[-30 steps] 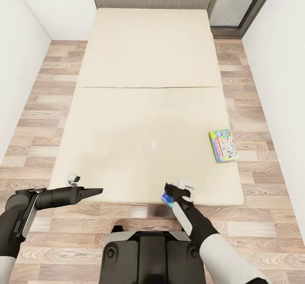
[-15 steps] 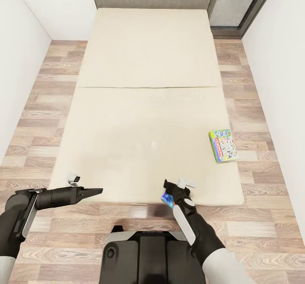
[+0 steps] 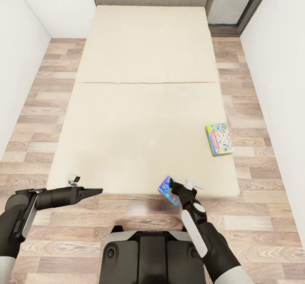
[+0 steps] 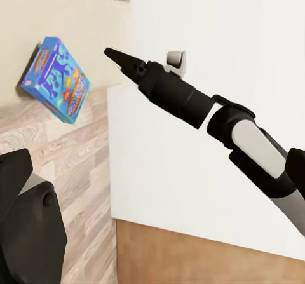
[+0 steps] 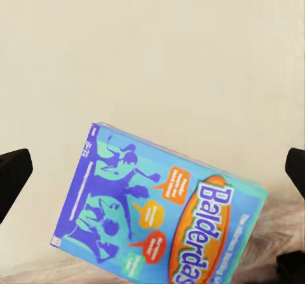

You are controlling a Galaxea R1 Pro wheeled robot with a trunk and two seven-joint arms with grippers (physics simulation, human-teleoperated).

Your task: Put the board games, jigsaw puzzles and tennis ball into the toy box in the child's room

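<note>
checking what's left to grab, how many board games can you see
2. A blue game sits at the near edge of the bed, partly over the floor, beside the right gripper. A green-edged game lies flat near the bed's right edge. Others may be out of view.

left arm outstretched; right fingers spread
</note>
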